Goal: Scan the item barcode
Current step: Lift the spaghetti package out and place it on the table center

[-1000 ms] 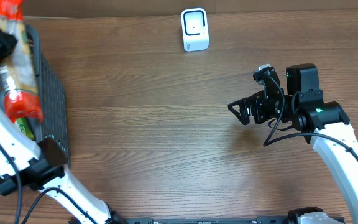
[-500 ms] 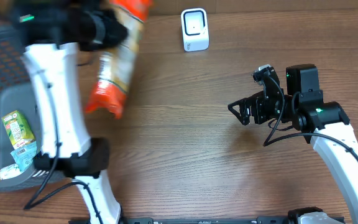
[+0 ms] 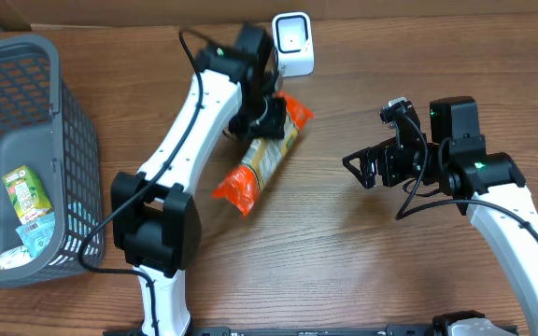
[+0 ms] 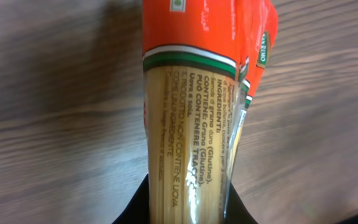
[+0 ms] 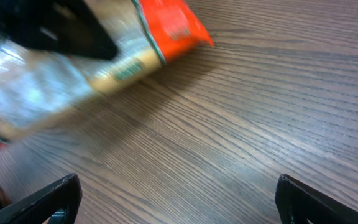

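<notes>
Moved: L arm has swung across from the basket side to the far-centre of the tabletop, bringing the pasta pack [image 3: 264,154] with it. R arm is unchanged.
Basket [image 3: 73,131]: near-left corner up along the left edge. Green carton [image 3: 26,191] and other bits lie inside, well apart from the action.
R gripper [image 3: 367,166]: right-centre of the tabletop, jaws spread full wide, holding nothing. It points toward the pack but is apart from it.
Pack: long clear bag w/ red ends, lying slantwise. The red low end points to mid-table and the top end sits near the scanner. Can't tell if the low end touches the wood.
L gripper [image 3: 267,117]: clamped tight on the pack's upper part. In the wrist view the dark fingers [image 4: 143,208] pinch the bag from both sides.
Scanner [image 3: 293,44]: small white unit at the far edge, centre, upright, just beyond the pack's top.
Barcode: not seen. The wrist view shows only ingredient print, so its side is unknown.
Step (judged): put the pack down on the tabletop.
Do well: lower the pack till it rests on the wood, keep the film flat, let go once it lies steady.
Risk: the slim grip may let the long bag droop or twist. Keep the R arm clear.
</notes>
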Available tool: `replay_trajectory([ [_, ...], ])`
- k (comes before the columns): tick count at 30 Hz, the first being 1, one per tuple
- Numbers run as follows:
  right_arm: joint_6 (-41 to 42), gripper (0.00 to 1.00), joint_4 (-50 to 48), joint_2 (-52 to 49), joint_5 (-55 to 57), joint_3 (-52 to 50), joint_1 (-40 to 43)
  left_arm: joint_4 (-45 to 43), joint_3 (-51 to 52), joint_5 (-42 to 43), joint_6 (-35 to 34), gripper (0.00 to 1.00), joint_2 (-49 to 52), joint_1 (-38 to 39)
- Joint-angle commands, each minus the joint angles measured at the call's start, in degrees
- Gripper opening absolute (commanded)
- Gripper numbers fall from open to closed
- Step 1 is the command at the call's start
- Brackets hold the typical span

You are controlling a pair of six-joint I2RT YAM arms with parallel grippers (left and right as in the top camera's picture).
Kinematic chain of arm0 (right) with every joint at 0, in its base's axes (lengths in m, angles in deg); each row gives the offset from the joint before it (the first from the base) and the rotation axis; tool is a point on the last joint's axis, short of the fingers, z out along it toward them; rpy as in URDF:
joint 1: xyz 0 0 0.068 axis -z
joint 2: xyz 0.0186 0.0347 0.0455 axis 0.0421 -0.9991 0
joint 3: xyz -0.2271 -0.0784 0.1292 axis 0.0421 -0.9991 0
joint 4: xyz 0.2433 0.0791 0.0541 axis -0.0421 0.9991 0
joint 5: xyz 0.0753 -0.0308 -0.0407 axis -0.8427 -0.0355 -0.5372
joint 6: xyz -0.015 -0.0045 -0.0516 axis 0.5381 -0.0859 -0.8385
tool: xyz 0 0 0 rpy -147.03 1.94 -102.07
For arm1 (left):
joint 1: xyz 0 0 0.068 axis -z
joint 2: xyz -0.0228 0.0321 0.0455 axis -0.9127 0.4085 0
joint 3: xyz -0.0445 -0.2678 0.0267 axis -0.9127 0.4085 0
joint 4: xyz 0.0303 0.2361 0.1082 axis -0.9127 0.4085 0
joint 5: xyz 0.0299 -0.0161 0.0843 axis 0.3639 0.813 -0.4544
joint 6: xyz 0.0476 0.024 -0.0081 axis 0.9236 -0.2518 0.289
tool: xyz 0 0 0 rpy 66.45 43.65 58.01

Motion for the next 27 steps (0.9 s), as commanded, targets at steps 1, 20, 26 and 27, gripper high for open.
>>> replay_trajectory([
  [1, 0.2, 1.0, -0.2, 0.2, 0.0, 1.3, 0.1, -5.8, 7.3, 8.7, -3.6, 0.04, -2.1, 0.0],
  [20, 0.2, 1.0, -0.8, 0.3, 0.2, 1.3, 0.1, -13.5, 11.0, 18.0, 4.5, 0.82, -2.2, 1.0],
  [26, 0.2, 1.0, -0.8, 0.2, 0.2, 1.3, 0.1, -2.1, -5.5, 7.1, 5.6, 0.78, -2.2, -2.1],
  [27, 0.2, 1.0, -0.8, 0.3, 0.2, 1.3, 0.1, 0.0, -8.7, 5.6, 6.0, 0.77, -2.2, -2.6],
])
